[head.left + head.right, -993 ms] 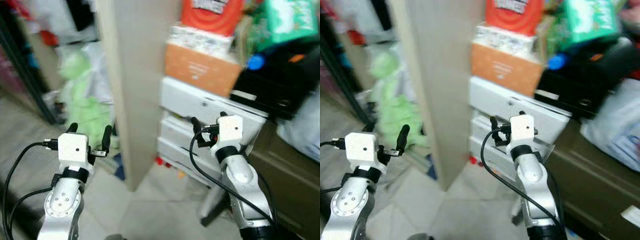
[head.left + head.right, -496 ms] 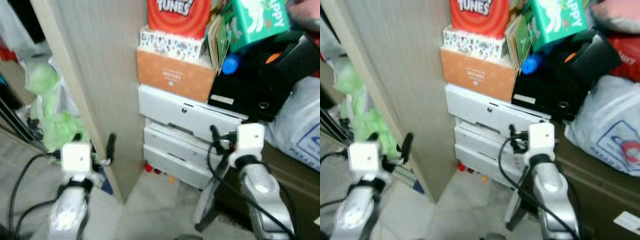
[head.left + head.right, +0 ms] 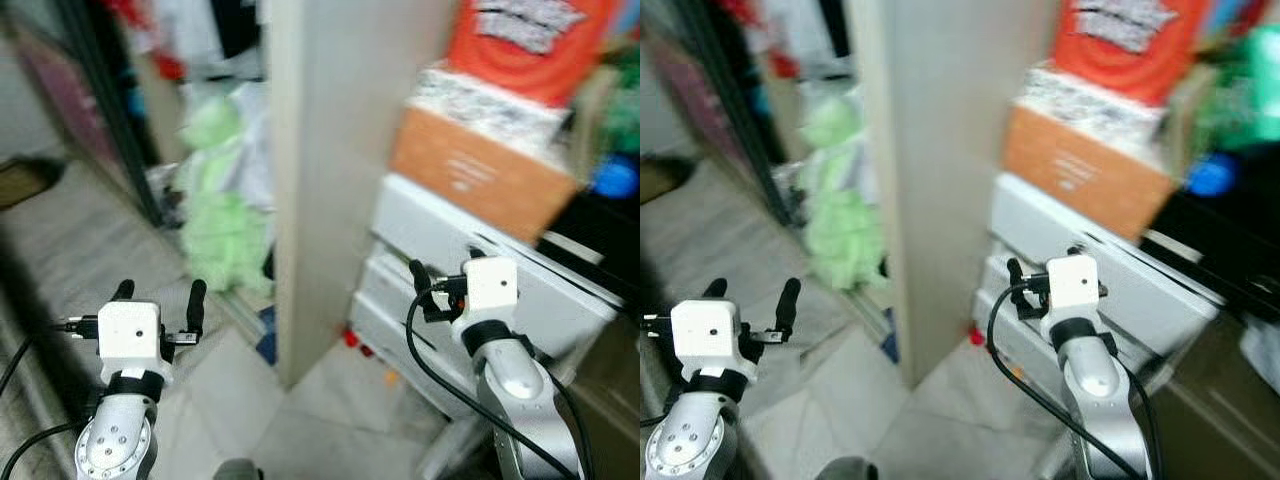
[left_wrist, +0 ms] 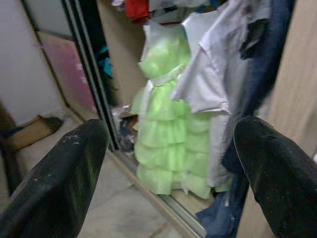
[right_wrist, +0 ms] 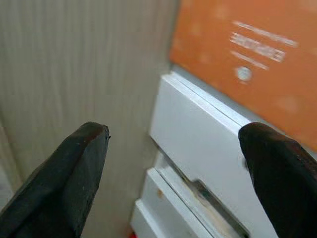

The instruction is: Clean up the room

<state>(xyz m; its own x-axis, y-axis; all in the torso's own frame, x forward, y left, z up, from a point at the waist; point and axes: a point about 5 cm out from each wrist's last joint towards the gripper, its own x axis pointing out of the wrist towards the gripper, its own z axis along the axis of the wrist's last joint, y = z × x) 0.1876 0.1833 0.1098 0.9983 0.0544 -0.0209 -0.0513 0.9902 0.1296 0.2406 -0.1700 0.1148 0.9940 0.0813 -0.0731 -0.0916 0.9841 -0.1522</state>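
Both arms are held out in front of me over a pale floor. My left gripper is open with nothing between its fingers; it faces a light green frilly dress that hangs in an open wardrobe next to a white shirt. Open as well and holding nothing, my right gripper points at a white drawer unit with an orange box on top. Small red and orange bits lie on the floor at the foot of the drawers.
A tall pale wood panel stands between the wardrobe and the drawers. A red box tops the stack, with a blue round thing beside it. A dark sliding-door frame edges the wardrobe. Blue cloth lies at the panel's foot.
The whole picture has shifted right, so the camera turned left: the wardrobe and green dress are more in view. Both grippers stay open and hold nothing.
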